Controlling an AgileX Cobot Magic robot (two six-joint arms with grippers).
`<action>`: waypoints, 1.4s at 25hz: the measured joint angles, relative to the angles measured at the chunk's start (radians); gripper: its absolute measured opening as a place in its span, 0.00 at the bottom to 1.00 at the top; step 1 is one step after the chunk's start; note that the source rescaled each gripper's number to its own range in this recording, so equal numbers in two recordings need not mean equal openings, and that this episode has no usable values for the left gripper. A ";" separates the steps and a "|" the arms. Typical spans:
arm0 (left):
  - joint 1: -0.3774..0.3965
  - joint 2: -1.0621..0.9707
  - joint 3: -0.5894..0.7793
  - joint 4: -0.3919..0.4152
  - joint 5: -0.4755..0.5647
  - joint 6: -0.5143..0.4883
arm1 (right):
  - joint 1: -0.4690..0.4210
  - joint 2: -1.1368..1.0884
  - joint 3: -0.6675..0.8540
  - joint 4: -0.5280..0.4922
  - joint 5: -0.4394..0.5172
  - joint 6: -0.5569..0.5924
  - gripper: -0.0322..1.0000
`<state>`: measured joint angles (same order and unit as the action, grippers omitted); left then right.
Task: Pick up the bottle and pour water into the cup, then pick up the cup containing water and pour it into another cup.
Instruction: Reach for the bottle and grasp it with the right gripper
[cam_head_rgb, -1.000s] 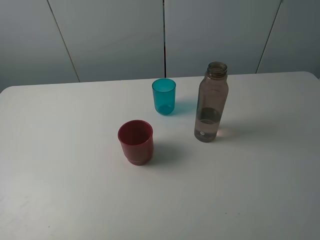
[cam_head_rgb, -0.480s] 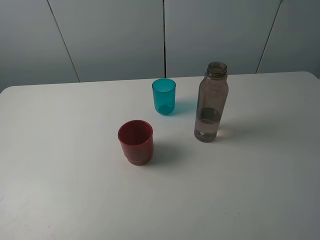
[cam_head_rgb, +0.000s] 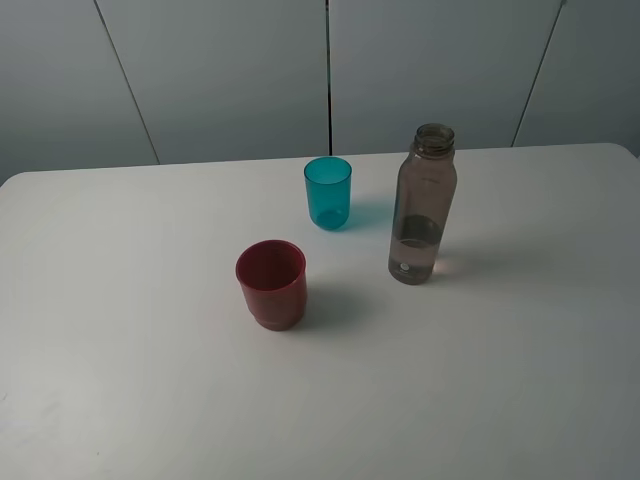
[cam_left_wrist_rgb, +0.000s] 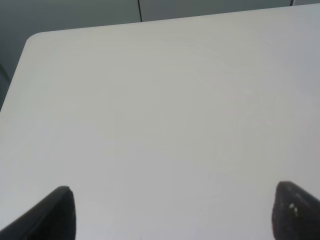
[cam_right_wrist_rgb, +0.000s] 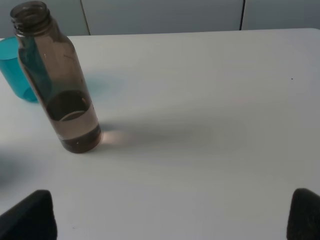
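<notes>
Bottle (cam_head_rgb: 420, 210) right of cup (cam_head_rgb: 328, 195); another cup (cam_head_rgb: 271, 285) front-left.

The bottle (cam_head_rgb: 422, 205) stands apart from the teal cup (cam_head_rgb: 328, 192) and red cup (cam_head_rgb: 271, 283), with gaps between all three. Bare table (cam_head_rgb: 540, 330) lies right of the bottle.

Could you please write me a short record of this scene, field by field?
bottle: upright, uncapped, water in its lower part
teal cup: upright, left of the bottle, apart from it
red cup: upright, nearer the camera than the teal cup, touching nothing
table: white, bears all three
left gripper: open, empty, over bare table
right gripper: open, empty, facing the bottle
</notes>
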<state>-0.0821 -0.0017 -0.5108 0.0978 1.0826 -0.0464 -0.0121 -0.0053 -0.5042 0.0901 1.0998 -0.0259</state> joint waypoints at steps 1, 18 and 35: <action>0.000 0.000 0.000 0.000 0.000 0.000 | 0.000 0.000 0.000 0.000 0.000 0.000 1.00; 0.000 0.000 0.000 0.000 0.000 0.000 | 0.002 0.607 -0.038 0.262 -0.505 -0.016 1.00; 0.000 0.000 0.000 0.000 0.000 0.004 | 0.640 0.968 0.365 0.162 -1.598 -0.040 1.00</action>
<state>-0.0821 -0.0017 -0.5108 0.0978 1.0826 -0.0423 0.6281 0.9624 -0.1387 0.2525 -0.4985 -0.0655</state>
